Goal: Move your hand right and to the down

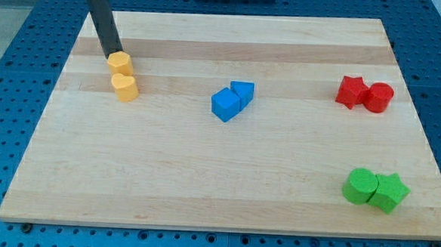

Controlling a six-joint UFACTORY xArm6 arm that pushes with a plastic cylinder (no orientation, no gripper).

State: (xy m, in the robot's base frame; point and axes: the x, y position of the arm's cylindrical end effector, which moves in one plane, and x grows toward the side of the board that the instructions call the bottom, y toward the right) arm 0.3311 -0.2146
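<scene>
Camera view is showing a pale wooden board [203, 175] lying across most of the scene, its planks running from the view's left to the view's right, and it is resting on a blue perforated table [28, 45] that is showing along every edge. The dark rod [103, 23] is leaning down from the view's top left, and my tip [112, 56] is sitting at the upper left of the board, touching or just beside the top of a yellow hexagonal block [120, 62]; the rod is a plain pusher with nothing to open or close, and it is holding nothing. A yellow heart-shaped block [124, 87] is lying directly below the first, the two touching. Near the board's middle, a blue cube [224, 105] and a blue triangular block [242, 91] are pressing together. At the view's right, a red star-shaped block [351, 91] is touching a red cylinder [379, 97]. Toward the view's bottom right, a green cylinder [359, 185] is touching a green star-shaped block [389, 192]. The blue pair is lying to the right and below my tip, well apart from it.
</scene>
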